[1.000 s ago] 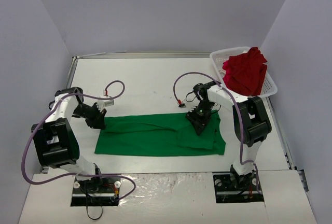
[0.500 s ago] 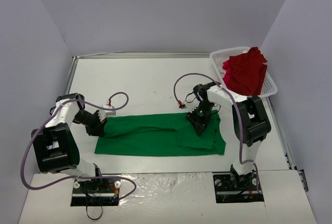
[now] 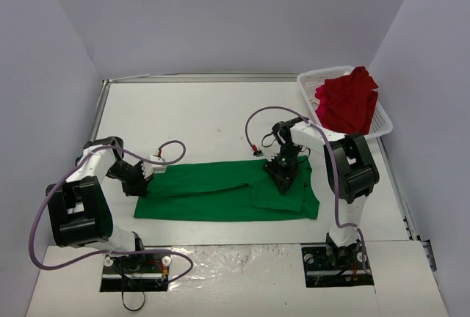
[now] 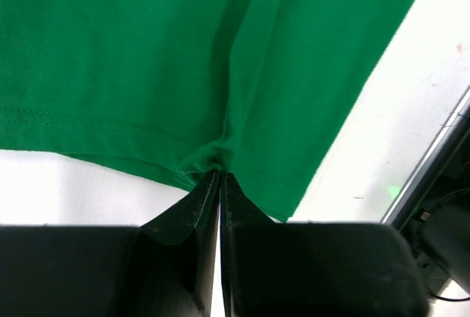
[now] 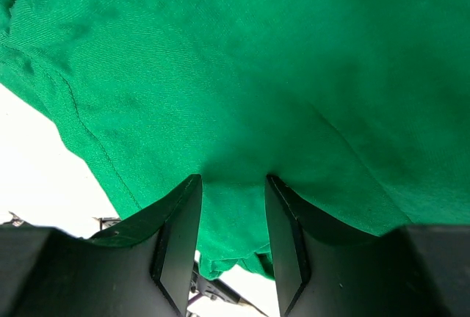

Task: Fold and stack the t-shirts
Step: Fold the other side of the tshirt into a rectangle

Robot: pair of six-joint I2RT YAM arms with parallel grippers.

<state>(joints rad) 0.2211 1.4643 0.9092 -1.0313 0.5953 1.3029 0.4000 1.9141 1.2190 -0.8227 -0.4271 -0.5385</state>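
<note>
The green t-shirt lies stretched sideways across the near half of the table. My left gripper is low at its left end. In the left wrist view that gripper is shut on the puckered hem of the green cloth. My right gripper is down on the shirt's right part. In the right wrist view its jaws stand partly apart with green cloth beneath them. The red t-shirt sits crumpled in the basket.
The white lattice basket stands at the back right corner. A metal rail runs along the table's far edge. Purple cables loop from both arms above the table. Grey walls close in both sides.
My left gripper has moved slightly nearer. The right gripper has hardly moved.
</note>
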